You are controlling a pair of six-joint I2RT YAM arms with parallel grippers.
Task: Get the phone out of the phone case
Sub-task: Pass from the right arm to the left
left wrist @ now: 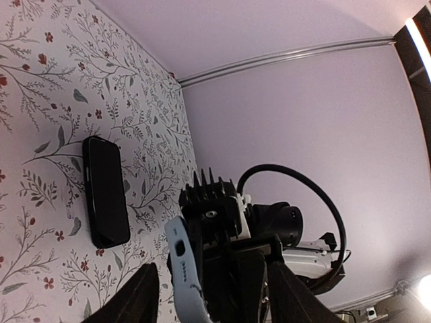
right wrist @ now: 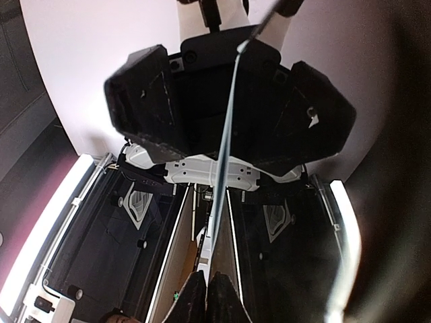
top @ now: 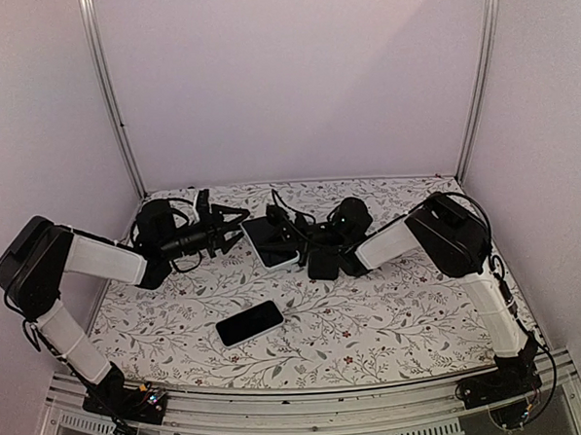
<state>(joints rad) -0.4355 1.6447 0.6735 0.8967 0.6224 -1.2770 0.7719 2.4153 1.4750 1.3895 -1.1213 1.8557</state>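
Since the phone [top: 249, 323] lies bare on the desk [top: 393, 310], well apart from the case [top: 265, 248], task looks done: R end effector [top: 289, 235] clamps the empty case aloft, L end effector [top: 240, 225] gapes open beside it, w/ nothing held.

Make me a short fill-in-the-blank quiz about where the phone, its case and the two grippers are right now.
1. The phone lies on the ____, outside the phone case.
2. The left gripper is ____ and holds nothing.
3. The right gripper is shut on the phone ____.
Missing words: table; open; case.
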